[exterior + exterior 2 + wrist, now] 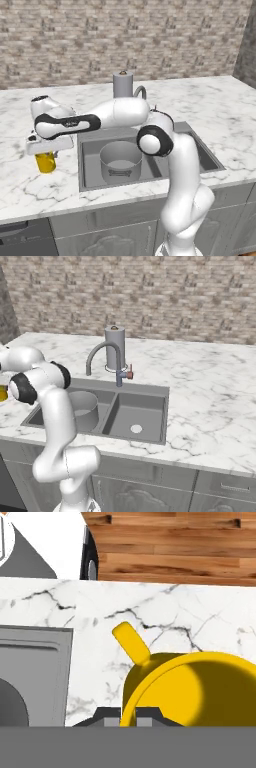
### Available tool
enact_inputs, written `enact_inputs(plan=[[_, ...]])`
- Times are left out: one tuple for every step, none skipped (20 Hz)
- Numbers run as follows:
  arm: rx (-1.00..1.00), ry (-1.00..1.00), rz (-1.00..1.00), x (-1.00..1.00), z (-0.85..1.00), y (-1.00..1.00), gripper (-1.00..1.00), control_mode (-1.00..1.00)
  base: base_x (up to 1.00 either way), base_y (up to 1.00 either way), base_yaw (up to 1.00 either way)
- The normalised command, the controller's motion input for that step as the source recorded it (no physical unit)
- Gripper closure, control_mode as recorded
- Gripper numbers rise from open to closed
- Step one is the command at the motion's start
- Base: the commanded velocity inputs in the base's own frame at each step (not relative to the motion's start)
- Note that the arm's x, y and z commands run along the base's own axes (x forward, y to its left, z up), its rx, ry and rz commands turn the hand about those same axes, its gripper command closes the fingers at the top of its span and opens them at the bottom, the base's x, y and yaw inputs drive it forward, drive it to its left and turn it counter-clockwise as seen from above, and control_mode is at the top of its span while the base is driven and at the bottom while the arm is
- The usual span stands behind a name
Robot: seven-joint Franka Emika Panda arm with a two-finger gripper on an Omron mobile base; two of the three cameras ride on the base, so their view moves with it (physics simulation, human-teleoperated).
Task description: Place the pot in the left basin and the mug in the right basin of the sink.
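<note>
While the pot (120,161) sat upright in the left basin (90,160) of the sink (200,150), the mug (45,162) was held in the air above the marble counter (220,110), well to the left of the sink's rim. The arm was stretched leftward over the counter, and the gripper (46,152) was seen directly above the yellow mug. In the hand view, the two dark fingertips (107,716) were drawn close together on either side of the mug's near rim, so the wall of the mug (200,692) was pinched between them; its handle (131,643) was pointed away toward the counter's front edge. The right basin (137,418) was seen with only its pale drain (136,429) showing. A curved faucet (102,358) and a paper-towel roll (114,348) were placed behind the sink, well in front of the brick wall (150,296).
</note>
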Motion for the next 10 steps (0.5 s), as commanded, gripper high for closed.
enact_inputs(plan=[[0.0,0.0,0.14,-0.26,0.11,-0.85,1.0,-1.0,0.0,0.0,0.0],[0.0,-0.03,0.15,-0.29,0.04,-0.88,1.0,-1.0,0.0,0.0,0.0],[0.0,-0.01,0.14,-0.31,0.07,-0.84,1.0,-1.0,0.0,0.0,0.0],[0.0,-0.02,0.14,-0.28,0.04,-0.84,1.0,-1.0,0.0,0.0,0.0],[0.0,-0.02,0.14,-0.28,0.04,-0.86,1.0,-1.0,0.0,0.0,0.0],[0.0,-0.02,0.14,-0.27,0.04,-0.84,1.0,-1.0,0.0,0.0,0.0],[0.0,-0.01,0.13,-0.25,0.04,-0.86,1.0,-1.0,0.0,0.0,0.0],[0.0,-0.02,0.12,-0.21,0.04,-0.84,1.0,-1.0,0.0,0.0,0.0],[0.0,-0.01,0.11,-0.14,0.06,-0.82,1.0,-1.0,0.0,0.0,0.0],[0.0,-0.01,0.09,-0.14,0.08,-0.8,1.0,-1.0,0.0,0.0,0.0]])
